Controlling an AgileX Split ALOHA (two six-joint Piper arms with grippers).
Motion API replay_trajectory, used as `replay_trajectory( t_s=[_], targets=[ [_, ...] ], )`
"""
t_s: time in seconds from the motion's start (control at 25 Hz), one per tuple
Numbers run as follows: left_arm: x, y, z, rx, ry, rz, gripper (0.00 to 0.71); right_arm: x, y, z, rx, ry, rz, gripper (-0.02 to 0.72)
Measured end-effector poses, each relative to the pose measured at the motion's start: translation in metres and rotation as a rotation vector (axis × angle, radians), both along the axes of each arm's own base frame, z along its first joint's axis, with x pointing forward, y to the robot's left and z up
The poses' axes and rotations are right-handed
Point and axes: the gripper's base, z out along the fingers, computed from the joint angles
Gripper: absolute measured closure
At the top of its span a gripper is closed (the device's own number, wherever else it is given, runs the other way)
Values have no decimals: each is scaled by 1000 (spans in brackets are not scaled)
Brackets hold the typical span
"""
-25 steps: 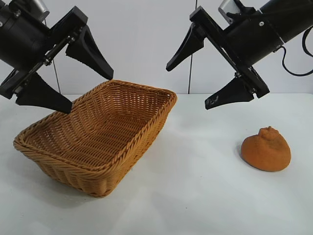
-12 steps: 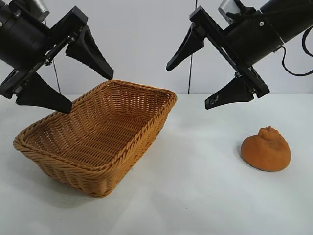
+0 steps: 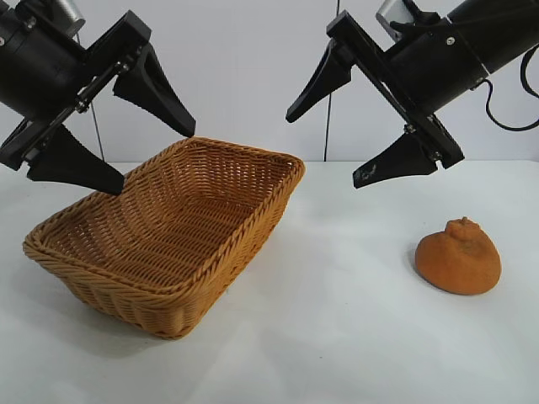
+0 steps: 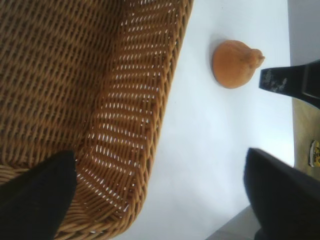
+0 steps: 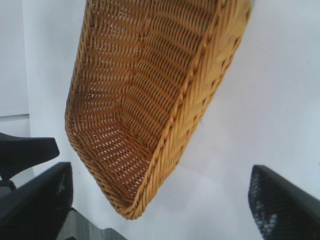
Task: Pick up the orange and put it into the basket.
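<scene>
The orange (image 3: pixel 459 257) is dull orange and lumpy with a knobby stem end, and it sits on the white table at the right; it also shows in the left wrist view (image 4: pixel 235 63). The basket (image 3: pixel 168 231) is a large tan-orange wicker rectangle at the left, empty; it also shows in the left wrist view (image 4: pixel 85 100) and the right wrist view (image 5: pixel 150 95). My left gripper (image 3: pixel 156 160) is open and empty, raised above the basket's far left rim. My right gripper (image 3: pixel 322 150) is open and empty, raised above the table between the basket and the orange.
The white table (image 3: pixel 337 337) runs across the whole view, with a plain white wall behind. A thin dark cable (image 3: pixel 330 126) hangs down the wall behind the right gripper. The table's edge shows in the right wrist view (image 5: pixel 90 227).
</scene>
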Motion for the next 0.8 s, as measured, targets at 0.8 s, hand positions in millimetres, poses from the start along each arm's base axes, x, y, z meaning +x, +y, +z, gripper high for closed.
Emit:
replay_trajectory(
  t_s=[0.8],
  targets=[
    [-52, 1, 13, 7, 350, 438, 65, 1, -1, 0, -4, -12, -12, 52]
  ],
)
